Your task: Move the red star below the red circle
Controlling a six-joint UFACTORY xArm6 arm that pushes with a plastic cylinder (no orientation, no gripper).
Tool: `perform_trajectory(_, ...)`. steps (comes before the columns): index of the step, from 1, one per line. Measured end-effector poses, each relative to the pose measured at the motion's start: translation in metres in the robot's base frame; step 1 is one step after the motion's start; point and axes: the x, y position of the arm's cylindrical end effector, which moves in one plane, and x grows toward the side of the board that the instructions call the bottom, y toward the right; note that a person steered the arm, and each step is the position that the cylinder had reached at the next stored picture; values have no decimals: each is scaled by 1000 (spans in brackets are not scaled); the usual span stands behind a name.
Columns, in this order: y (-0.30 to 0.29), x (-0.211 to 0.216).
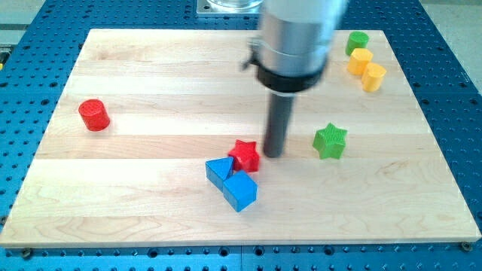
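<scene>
Tip: you will find my tip (272,154) down on the worktop (151,188), just at the view's right of the red star, touching it or nearly so.
Fingers: you have none to check here; the arm ends in a plain dark rod that holds nothing.
Red star: you see the red star (245,155) near the middle of the worktop, a little toward the view's bottom.
Red circle: the red circle (94,115) stands well apart, far to the view's left and somewhat higher in the view than the star.
Blue blocks: a blue triangle (219,170) and a blue cube (240,191) sit just below the star, the triangle touching it.
Green star: the green star (330,141) lies to the view's right of my tip, apart from it.
Top right corner: you see a green cylinder (357,42) and two yellow blocks (367,68) clustered close together.
</scene>
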Motion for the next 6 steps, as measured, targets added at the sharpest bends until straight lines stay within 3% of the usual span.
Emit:
perform_trajectory(1,51,33)
perform_trajectory(2,9,13)
perform_trajectory(3,-62,25)
perform_trajectory(4,-24,34)
perform_trajectory(6,-139,59)
